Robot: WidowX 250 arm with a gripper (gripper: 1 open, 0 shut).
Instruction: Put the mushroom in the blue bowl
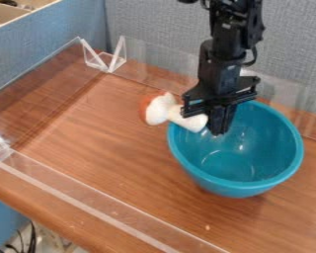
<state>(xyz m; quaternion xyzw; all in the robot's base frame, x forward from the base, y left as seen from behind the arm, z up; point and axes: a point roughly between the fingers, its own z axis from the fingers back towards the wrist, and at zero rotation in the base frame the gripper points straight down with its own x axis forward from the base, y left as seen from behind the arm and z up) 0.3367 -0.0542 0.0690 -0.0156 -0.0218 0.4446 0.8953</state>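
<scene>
We see the arm reaching down from the top of the frame, its gripper (211, 120) pointing straight down over the far left edge of the blue bowl (204, 177). The dark fingers (224, 112) are closed on nothing beside the mushroom (161, 111), which is clear of the counter (82, 128). We read the cream stem end as lying beside the closed fingers, while the rest of the mushroom sticks out sideways to the left of the fingers, with a patch of orange cap showing on its far side. The mushroom crosses the line of the bowl's left rim, cap outside and stem end over the inside, and we cannot tell whether it touches the rim. The fingertips themselves sit above the bowl's inside, close to the far left wall.

The bowl stands upright on the right part of the wooden counter, its glossy inside open to us; we make out nothing lying in it, only reflections on the bottom.

A low clear plastic wall (95, 210) runs along the near edge of the counter, and another clear panel (42, 67) lines the left side, ending at a small clear bracket (108, 54) in the far left corner. Behind the counter stands a blue-grey partition (147, 30), and a pale wooden box (29, 20) shows at the far left
</scene>
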